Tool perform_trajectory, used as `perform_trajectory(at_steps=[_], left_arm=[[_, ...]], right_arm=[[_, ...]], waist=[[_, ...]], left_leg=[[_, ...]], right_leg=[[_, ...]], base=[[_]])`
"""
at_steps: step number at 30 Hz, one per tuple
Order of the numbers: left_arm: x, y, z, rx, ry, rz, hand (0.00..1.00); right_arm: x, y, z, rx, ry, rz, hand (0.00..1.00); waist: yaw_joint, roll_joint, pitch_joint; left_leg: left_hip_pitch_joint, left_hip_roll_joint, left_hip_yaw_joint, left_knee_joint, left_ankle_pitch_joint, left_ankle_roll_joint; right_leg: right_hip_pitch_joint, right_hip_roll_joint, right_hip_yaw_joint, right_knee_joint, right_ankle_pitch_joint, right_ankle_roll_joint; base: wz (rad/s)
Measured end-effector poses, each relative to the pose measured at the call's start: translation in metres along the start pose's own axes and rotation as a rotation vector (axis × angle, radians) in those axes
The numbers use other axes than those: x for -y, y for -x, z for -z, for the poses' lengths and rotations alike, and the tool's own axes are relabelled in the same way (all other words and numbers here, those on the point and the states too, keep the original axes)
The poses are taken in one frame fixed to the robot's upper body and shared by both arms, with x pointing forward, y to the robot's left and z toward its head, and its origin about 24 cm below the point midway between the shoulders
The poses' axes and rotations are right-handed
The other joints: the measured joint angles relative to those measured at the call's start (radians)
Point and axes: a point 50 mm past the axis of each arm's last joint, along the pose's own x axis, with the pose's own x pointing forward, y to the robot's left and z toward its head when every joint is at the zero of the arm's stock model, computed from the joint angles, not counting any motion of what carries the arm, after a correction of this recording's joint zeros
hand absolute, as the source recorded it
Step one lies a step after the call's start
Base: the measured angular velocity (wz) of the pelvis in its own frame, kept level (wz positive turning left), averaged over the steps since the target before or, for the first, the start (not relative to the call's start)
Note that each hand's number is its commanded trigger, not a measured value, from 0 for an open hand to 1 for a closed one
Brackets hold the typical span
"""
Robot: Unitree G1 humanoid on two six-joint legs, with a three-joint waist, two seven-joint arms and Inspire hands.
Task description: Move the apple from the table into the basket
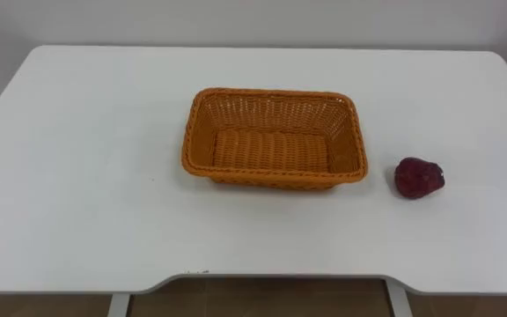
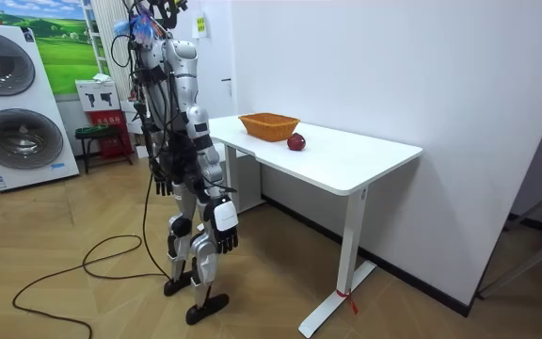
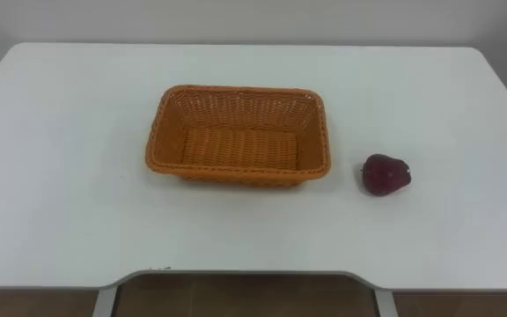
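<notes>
G1 at the worktop [image 1: 77,194], task not yet begun: apple [image 1: 419,178] lies just R of the basket [image 1: 274,93], apart from it; basket holds nothing. Both arms hang well below the basket, R robot hand [image 2: 225,224] and L robot hand [image 2: 162,181] w/ fingers slack, nothing held. Left to do: reach, grasp, lift over the rim, release. Apple sits btw. the basket and the worktop's R edge; bare room on every side of the basket.
</notes>
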Motion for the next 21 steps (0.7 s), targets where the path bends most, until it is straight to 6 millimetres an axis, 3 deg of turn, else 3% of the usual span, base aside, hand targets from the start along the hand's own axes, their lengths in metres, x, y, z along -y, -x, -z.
perform_trajectory(at_steps=[8,11,16,18,21], left_arm=[[-0.001,0.0,-0.007,0.014,0.007,-0.004,0.0],[-0.001,0.0,-0.008,0.014,0.008,-0.012,0.0],[-0.009,0.0,-0.008,0.037,0.089,-0.064,0.0],[-0.016,0.0,-0.006,0.047,0.185,-0.095,0.0],[-0.026,0.001,-0.001,0.058,0.24,-0.131,0.0]], right_arm=[[0.002,0.0,-0.004,0.007,-0.039,0.04,0.0],[0.006,0.0,-0.008,0.001,-0.218,0.084,0.0],[0.021,0.002,-0.016,0.001,-0.925,0.12,0.0],[0.038,0.004,-0.021,0.017,-1.236,0.159,0.0],[0.066,0.01,-0.029,0.083,-1.533,0.236,0.0]], waist=[[0.0,0.005,-0.0023],[0.001,0.011,-0.0039],[-0.029,0.01,-0.0042],[-0.054,0.011,-0.0036],[-0.09,0.02,-0.0042]], left_leg=[[0.0,0.0,0.0,0.0,0.0,0.0],[0.0,0.001,0.011,0.0,0.0,0.0],[-0.002,0.003,0.018,0.0,-0.001,0.0],[-0.002,0.003,0.025,0.001,-0.001,0.001],[-0.001,0.001,0.027,-0.001,-0.002,0.002]], right_leg=[[-0.003,0.0,0.0,0.002,0.0,0.0],[-0.017,0.001,0.011,0.018,0.0,0.0],[-0.015,0.003,0.023,0.016,0.0,0.0],[-0.017,0.003,0.024,0.017,0.0,0.0],[-0.019,0.002,0.025,0.016,-0.001,0.002]], base=[[0.0],[-0.1],[-0.04],[-0.06],[-0.02]])
